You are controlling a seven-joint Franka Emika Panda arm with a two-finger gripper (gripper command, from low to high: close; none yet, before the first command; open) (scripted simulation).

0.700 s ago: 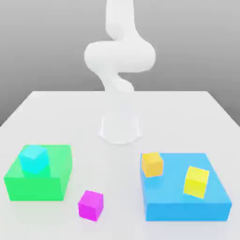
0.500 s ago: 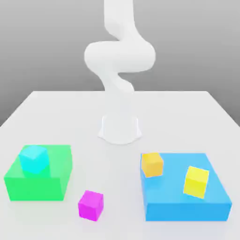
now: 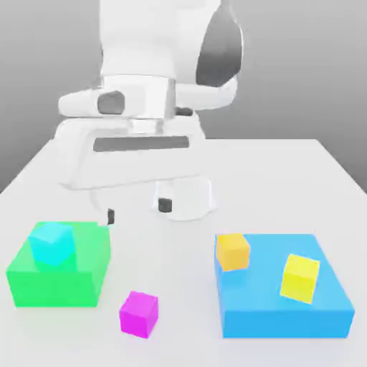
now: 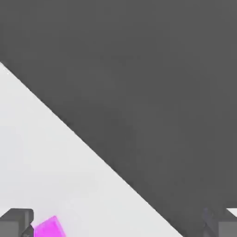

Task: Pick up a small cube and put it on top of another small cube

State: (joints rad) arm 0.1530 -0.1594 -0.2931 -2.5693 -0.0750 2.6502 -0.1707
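The cyan cube (image 3: 51, 242) sits on the green block (image 3: 57, 283); the end effector (image 3: 137, 210) hangs open.

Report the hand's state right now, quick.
Hand: open, fingers spread wide, holding nothing. It hangs above the table; the magenta cube sits on the table, ungrasped.

The magenta cube (image 3: 139, 313) is sitting alone on bare table (image 3: 179, 287) at lower centre, with open room all around. The green block (image 3: 61, 269) is standing at lower left, carrying the cyan cube (image 3: 51, 242), its top unobstructed. The blue block (image 3: 283, 287) is crowding the lower right.
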